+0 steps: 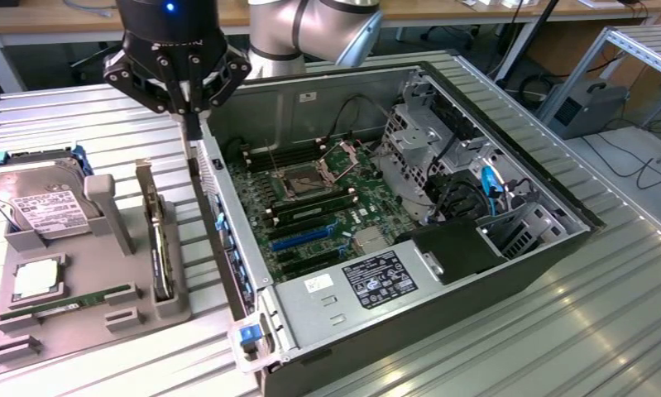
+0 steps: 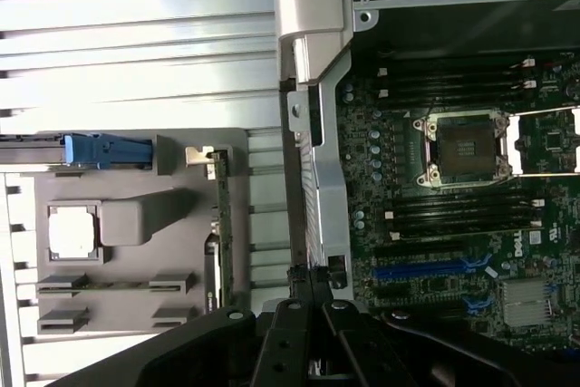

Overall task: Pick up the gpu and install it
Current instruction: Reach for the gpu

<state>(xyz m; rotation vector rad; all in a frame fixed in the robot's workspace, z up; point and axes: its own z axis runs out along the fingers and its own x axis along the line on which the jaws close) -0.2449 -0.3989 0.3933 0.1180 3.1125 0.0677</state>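
- Black pincer (image 2: 310, 276) fingers sit closest to the wrist camera, pressed together with nothing between them; in the exterior view the pincer (image 1: 187, 112) hangs above the computer case's (image 1: 419, 331) rear wall.
- Not yet picked up, the gpu (image 1: 159, 248) stands on edge in a slot of the grey tray (image 1: 121, 310), silver bracket uppermost, probably so its top edge is easy to grasp.
- Sharing the tray are a hard drive (image 1: 38, 207), a processor (image 1: 32, 281) and a memory stick (image 1: 82, 299).
- Between tray and motherboard (image 1: 308, 198) rises that rear wall; the blue slot (image 1: 303, 238) lies open, with the drive cage (image 1: 419, 145) and cables crowding the far side.
- Everything rests on a ribbed metal tabletop (image 1: 595, 331).
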